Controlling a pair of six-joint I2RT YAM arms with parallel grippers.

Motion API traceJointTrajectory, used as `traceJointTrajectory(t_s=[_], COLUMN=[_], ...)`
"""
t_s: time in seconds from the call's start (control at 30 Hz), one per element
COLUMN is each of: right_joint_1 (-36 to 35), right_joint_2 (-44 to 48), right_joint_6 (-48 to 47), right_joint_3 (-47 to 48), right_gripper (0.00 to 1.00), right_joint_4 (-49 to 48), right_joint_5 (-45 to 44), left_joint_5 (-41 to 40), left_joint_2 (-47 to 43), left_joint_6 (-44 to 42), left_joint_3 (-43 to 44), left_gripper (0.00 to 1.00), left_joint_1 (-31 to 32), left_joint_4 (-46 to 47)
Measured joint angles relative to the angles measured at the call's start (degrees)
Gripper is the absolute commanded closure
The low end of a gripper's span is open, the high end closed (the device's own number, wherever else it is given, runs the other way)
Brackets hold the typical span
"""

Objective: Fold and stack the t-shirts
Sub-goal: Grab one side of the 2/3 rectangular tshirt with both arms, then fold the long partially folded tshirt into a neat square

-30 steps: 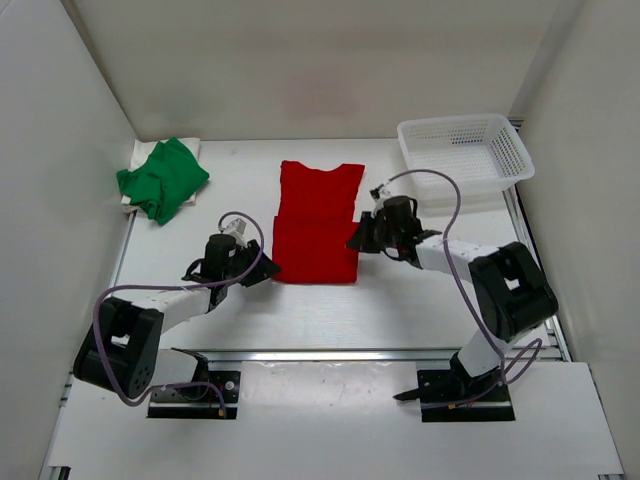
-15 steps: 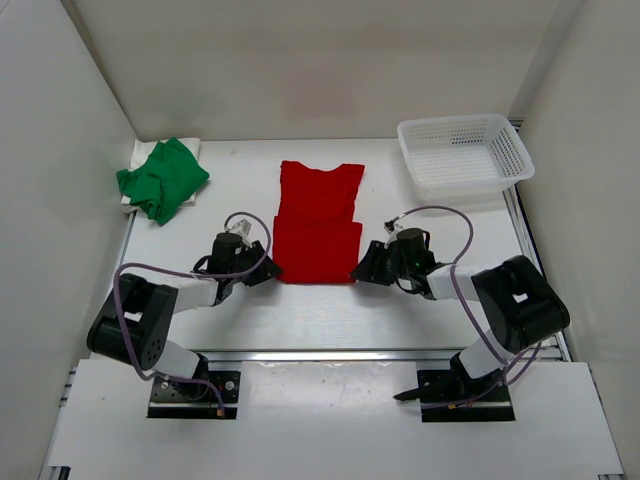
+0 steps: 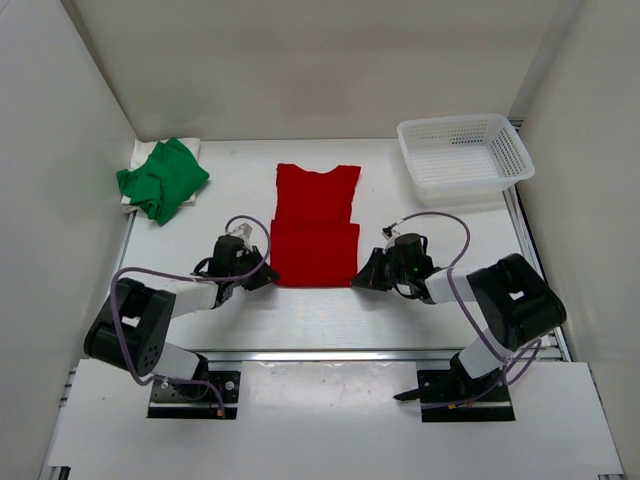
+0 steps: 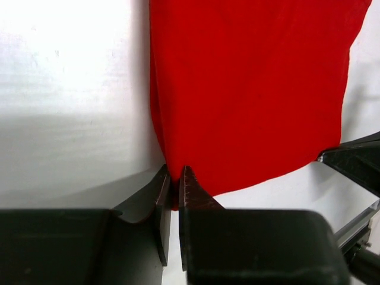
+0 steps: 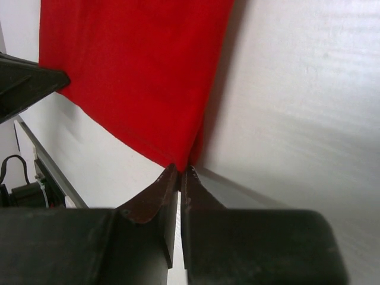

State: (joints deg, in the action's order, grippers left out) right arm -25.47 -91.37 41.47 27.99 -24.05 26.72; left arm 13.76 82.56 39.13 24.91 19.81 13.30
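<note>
The red t-shirt [image 3: 315,225] lies partly folded mid-table, its lower half doubled over. My left gripper [image 3: 266,278] is shut on the red t-shirt's near left corner [image 4: 173,178]; my right gripper [image 3: 357,280] is shut on its near right corner [image 5: 181,159]. Both corners are pinched between the fingertips just above the table. At the far left lies the bright green t-shirt [image 3: 162,178], bunched on top of a cream-white t-shirt [image 3: 141,152] of which only edges show.
A white mesh basket [image 3: 464,152] stands at the far right corner, with nothing in it. White walls close in the left, back and right sides. A metal rail [image 3: 330,354] runs along the table's near edge.
Both grippers came down to the red t-shirt's near corners and closed on them; the right arm moved from the shirt's right side toward the near edge.
</note>
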Motion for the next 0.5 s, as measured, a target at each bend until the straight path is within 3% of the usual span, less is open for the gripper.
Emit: traceJointTrajectory(t_s=[0.1, 0.23, 0.4, 0.5], right_joint_1=[-1.2, -6.4, -15.1, -12.6], right_joint_2=[4.0, 16.2, 35.4, 42.2], right_joint_6=[-0.4, -0.8, 0.0, -0.3], right_joint_3=[-3.1, -10.2, -14.8, -12.7], right_gripper=[1.0, 1.0, 1.0, 1.0], right_joint_4=[0.7, 5.2, 19.7, 27.6], right_joint_5=[-0.9, -3.3, -7.4, -7.6], left_joint_5=[-0.1, 0.2, 1.8, 3.6], left_joint_2=[-4.0, -15.2, -35.7, -42.2], left_joint_6=[-0.8, -1.7, -0.3, 0.6], left_joint_3=[-1.2, -5.6, -10.2, -6.8], left_gripper=[1.0, 1.0, 1.0, 1.0], left_joint_1=[0.8, 3.6, 8.5, 7.7], left_joint_4=[-3.2, -10.1, -25.6, -32.3])
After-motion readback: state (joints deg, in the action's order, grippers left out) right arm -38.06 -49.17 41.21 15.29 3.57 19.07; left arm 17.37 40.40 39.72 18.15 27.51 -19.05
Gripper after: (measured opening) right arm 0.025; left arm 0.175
